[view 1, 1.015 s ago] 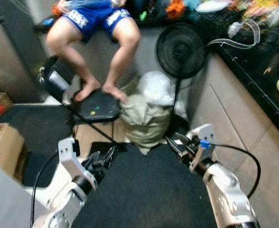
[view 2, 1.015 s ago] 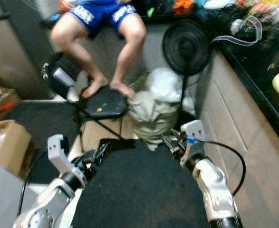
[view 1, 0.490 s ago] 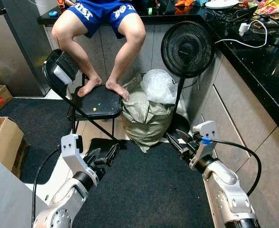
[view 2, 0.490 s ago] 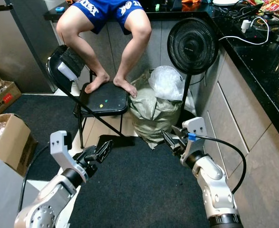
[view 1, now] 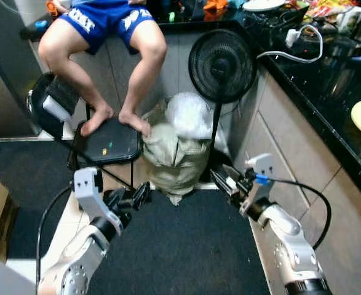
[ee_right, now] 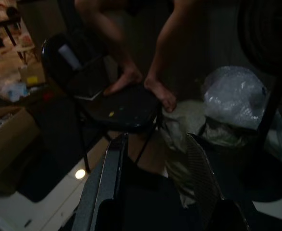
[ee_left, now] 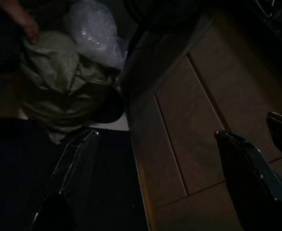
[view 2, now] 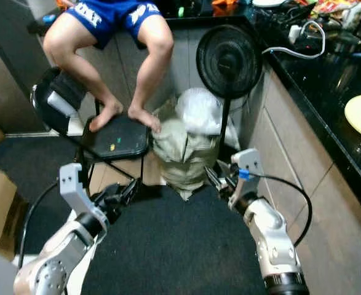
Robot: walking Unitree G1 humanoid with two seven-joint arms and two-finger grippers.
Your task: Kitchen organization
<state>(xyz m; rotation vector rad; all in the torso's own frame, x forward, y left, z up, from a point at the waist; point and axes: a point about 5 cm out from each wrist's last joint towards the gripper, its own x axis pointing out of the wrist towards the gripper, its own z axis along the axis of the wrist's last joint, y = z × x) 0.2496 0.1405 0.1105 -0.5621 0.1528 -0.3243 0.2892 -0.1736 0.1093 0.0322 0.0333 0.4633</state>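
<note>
Both the left gripper (view 1: 131,198) and right gripper (view 1: 225,182) hang spread and empty above the dark floor mat (view 1: 186,246). Between them, against the black pedestal fan (view 1: 222,64), slumps the stuffed olive sack (view 1: 171,161), probably soft and heavy; its gathered top looks the best hold.

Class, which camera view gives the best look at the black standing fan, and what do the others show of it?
The left eye view shows the black standing fan best: whole round head and pole, beside the sack. The right eye view shows much the same. The right wrist view catches a dark edge of its head and pole; the left wrist view is too dark to tell.
</note>
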